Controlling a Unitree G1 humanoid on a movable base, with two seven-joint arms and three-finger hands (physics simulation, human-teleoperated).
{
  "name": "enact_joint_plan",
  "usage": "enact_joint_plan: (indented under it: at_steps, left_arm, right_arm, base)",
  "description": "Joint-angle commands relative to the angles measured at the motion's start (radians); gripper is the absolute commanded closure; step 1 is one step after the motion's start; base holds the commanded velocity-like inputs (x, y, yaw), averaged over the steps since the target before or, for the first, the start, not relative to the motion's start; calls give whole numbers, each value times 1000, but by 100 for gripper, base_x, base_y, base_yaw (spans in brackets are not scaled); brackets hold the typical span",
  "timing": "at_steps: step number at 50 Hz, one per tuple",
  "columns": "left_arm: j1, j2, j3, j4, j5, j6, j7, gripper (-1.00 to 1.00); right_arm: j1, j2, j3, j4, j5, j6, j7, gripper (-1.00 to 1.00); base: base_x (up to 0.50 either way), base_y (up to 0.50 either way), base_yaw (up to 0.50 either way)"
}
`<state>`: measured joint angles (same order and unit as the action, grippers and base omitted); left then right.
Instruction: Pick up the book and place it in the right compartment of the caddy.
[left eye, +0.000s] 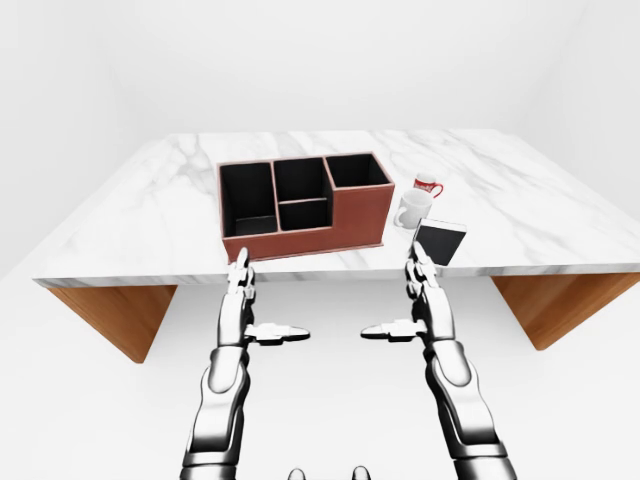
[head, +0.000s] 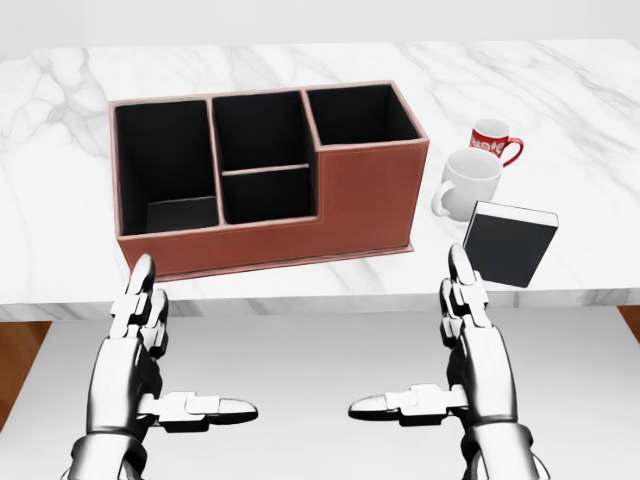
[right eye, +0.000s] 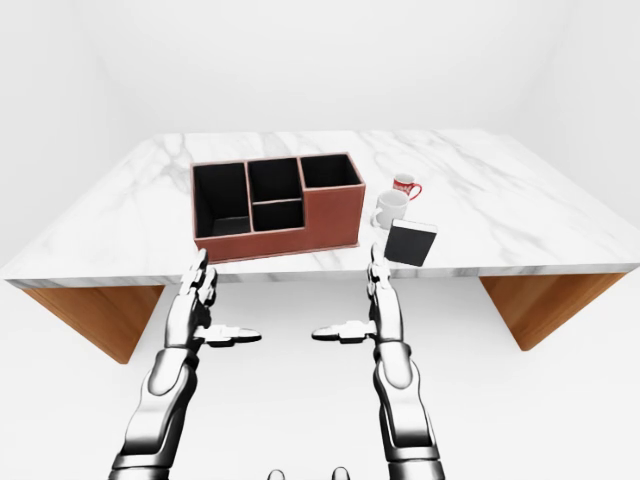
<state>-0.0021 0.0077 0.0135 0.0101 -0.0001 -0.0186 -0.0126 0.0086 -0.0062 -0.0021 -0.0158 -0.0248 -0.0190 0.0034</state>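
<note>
A dark book (head: 509, 243) with white page edges stands upright near the marble table's near edge, right of the caddy. The red-brown caddy (head: 365, 195) has black compartments; its right compartment (head: 357, 113) is the tall one at its upper right. My left hand (head: 160, 370) is open, held below the table edge under the caddy's left end. My right hand (head: 455, 355) is open too, its fingertips (head: 458, 262) just left of and below the book, touching nothing.
A white mug (head: 465, 182) and a red-and-white mug (head: 492, 139) stand just above the book, right of the caddy. The marble table (left eye: 150, 220) rests on wooden supports (left eye: 110, 315). White floor lies below my hands.
</note>
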Motion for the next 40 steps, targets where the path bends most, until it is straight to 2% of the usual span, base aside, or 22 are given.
enact_joint_plan:
  at_steps: [1, 3, 5, 15, 19, 21, 24, 27, 29, 31, 32, 34, 36, 37, 40]
  left_arm:
    - [-10, 12, 21, 38, 7, -49, -17, -100]
    - [-9, 13, 21, 29, 7, -43, -16, -100]
    - [-7, 13, 22, 22, 8, -40, -16, -100]
    - [-8, 12, 20, 38, 13, -54, -15, -100]
    - [-5, 12, 18, 31, 13, -52, -17, -100]
    - [-3, 12, 17, 30, 16, -52, -18, -100]
    - [-3, 12, 17, 25, 16, -48, -18, -100]
    - [-6, 12, 17, 37, 16, -54, -21, -100]
    - [-6, 12, 17, 38, 17, -57, -22, -100]
    - [-6, 12, 16, 40, 19, -59, -21, -100]
    - [-6, 12, 16, 40, 20, -59, -21, -100]
    - [-3, 11, 14, 35, 23, -59, -21, -100]
    - [-3, 12, 14, 34, 23, -58, -22, -100]
    - [-1, 11, 13, 32, 23, -57, -23, -100]
    - [-1, 11, 13, 38, 25, -65, -22, -100]
  right_arm:
    - [23, -10, 5, -52, -107, -59, -22, -100]
    - [27, -12, 9, -68, -137, -56, -31, -100]
    - [35, -14, 15, -88, -179, -68, -43, -100]
    - [73, -13, 28, -190, -288, -68, -64, -100]
    - [81, -13, 35, -206, -349, -68, -76, -100]
    - [84, -16, 46, -204, -439, -68, -121, -100]
    - [89, -9, 56, -215, -447, -68, -109, -100]
    - [87, -12, 55, -217, -472, -68, -119, -100]
    - [89, -15, 52, -247, -532, -68, -139, -100]
    - [94, -20, 63, -263, -608, -50, -148, -100]
    - [100, -19, 62, -279, -611, -60, -152, -100]
    - [109, -10, 69, -332, -677, -12, -156, -100]
    - [124, -11, 78, -369, -662, -17, -132, -100]
    - [135, -6, 86, -412, -688, -1, -128, -100]
    - [145, -4, 96, -455, -721, 25, -121, -100]
  base:
    - [0, 0, 0]
    - [0, 0, 0]
    - [0, 0, 0]
    - [2, 0, 0]
    - [46, 0, 0]
    - [50, 0, 0]
    - [50, 0, 0]
    - [50, 0, 0]
    - [50, 0, 0]
    - [50, 0, 0]
    - [50, 0, 0]
    - [50, 0, 0]
    - [18, 0, 0]
    - [0, 0, 0]
    - [0, 0, 0]
